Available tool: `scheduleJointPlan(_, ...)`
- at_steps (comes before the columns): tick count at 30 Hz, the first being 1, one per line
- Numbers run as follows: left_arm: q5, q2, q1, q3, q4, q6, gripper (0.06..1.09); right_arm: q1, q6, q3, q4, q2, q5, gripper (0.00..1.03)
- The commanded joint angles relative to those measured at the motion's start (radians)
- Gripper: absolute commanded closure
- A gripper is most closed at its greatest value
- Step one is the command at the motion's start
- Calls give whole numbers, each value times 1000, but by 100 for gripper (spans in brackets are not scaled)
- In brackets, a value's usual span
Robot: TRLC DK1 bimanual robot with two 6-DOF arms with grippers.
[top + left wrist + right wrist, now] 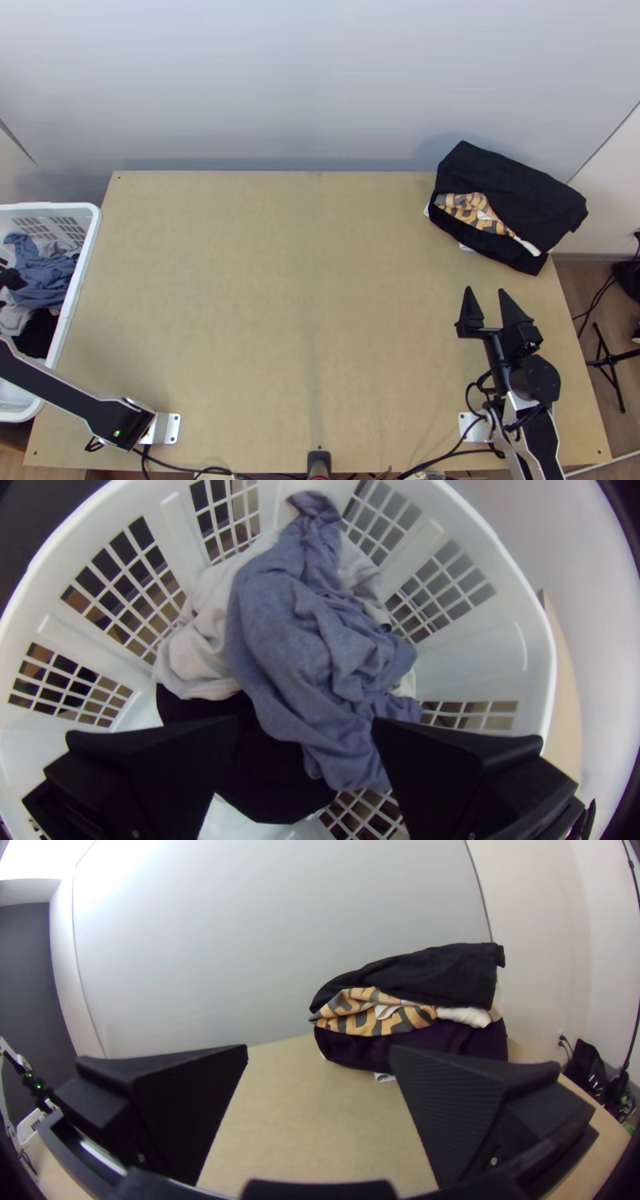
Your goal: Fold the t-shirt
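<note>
Over the white basket, my left gripper stands open above crumpled clothes, nothing between its fingers. In that left wrist view a blue-grey cloth lies bunched on a light grey cloth and a black cloth. Which one is a t-shirt I cannot tell. In the top view my right gripper is open and holds nothing, near the table's right side. The right wrist view shows that gripper with its fingers spread, short of a pile of clothes.
The white basket stands at the table's left edge. At the back right corner lies the pile, with black cloth around an orange patterned piece. Bare wood spans the table's middle. Cables run along the near edge.
</note>
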Motion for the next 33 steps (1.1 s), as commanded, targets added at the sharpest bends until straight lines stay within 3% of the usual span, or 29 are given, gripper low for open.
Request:
scheduleJointPlan(1, 2, 160, -22, 65, 111, 0, 11, 0, 0, 0, 0, 0, 0, 4)
scheduleJointPlan(9, 1, 267, -66, 147, 117, -13, 12, 0, 0, 0, 0, 0, 0, 4)
scheduleJointPlan(13, -6, 305, -71, 166, 130, -5, 23, 0, 0, 0, 0, 0, 0, 4)
scheduleJointPlan(14, 2, 305, -70, 176, 131, -8, 35, 0, 0, 0, 0, 0, 0, 4)
scheduleJointPlan(17, 5, 272, -70, 199, 166, -49, 102, 0, 0, 0, 0, 0, 0, 4)
scheduleJointPlan(18, 5, 249, -68, 208, 168, -66, 105, 0, 0, 0, 0, 0, 0, 4)
scheduleJointPlan(24, 8, 57, -56, 295, 117, -138, 105, 0, 0, 0, 0, 0, 0, 4)
scheduleJointPlan(33, 97, -310, -51, 340, 21, -260, 105, 0, 0, 0, 0, 0, 0, 4)
